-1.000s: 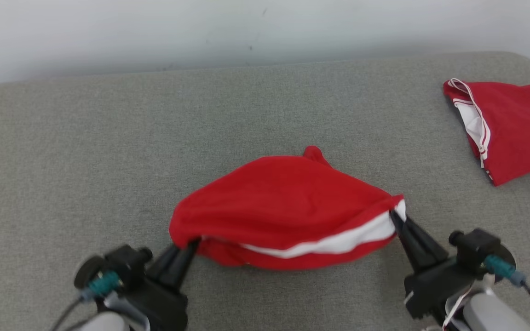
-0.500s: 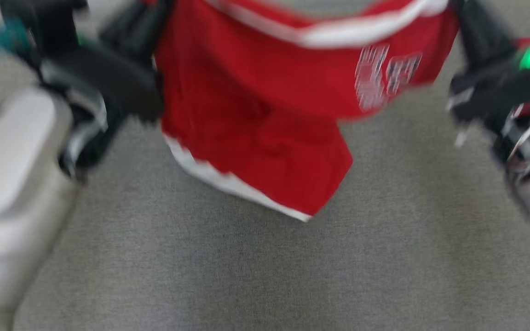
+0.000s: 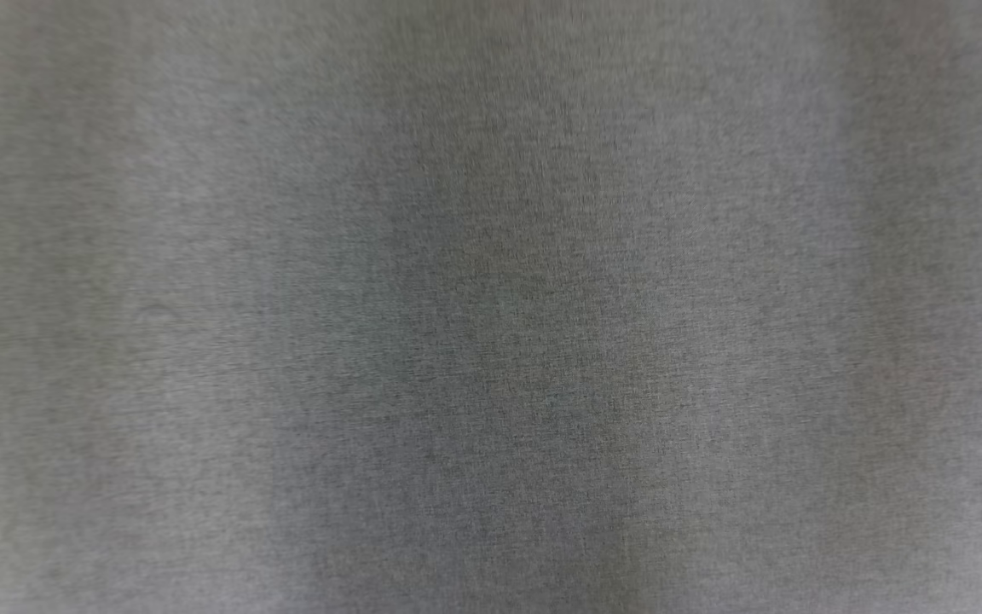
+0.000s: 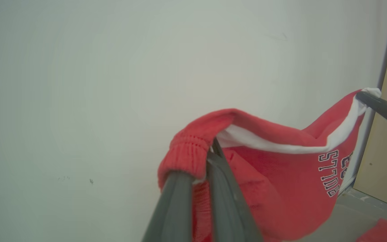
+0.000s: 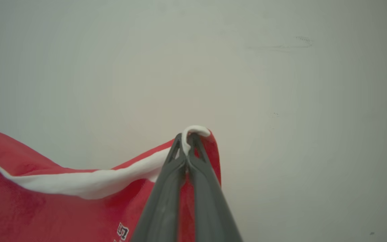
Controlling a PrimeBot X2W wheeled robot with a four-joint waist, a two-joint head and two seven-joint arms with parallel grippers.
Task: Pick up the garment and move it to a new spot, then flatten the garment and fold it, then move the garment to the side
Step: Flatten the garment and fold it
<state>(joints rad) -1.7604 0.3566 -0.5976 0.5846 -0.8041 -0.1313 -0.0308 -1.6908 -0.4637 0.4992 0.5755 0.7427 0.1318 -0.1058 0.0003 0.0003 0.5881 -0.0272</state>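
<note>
Pale wall (image 4: pixel 113 84) forms the backdrop. Red garment (image 4: pixel 281 188), white-trimmed and lettered, hangs stretched in front of the wall. Left claw (image 4: pixel 204 161) is clamped tight on its ribbed hem. Right claw (image 5: pixel 186 143) is pinched fully closed on its white-edged corner.

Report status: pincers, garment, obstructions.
Both shut: left pincer on garment cuff, right pincer on white-trimmed corner. It hangs between them, lifted. Another red cloth lies below.
</note>
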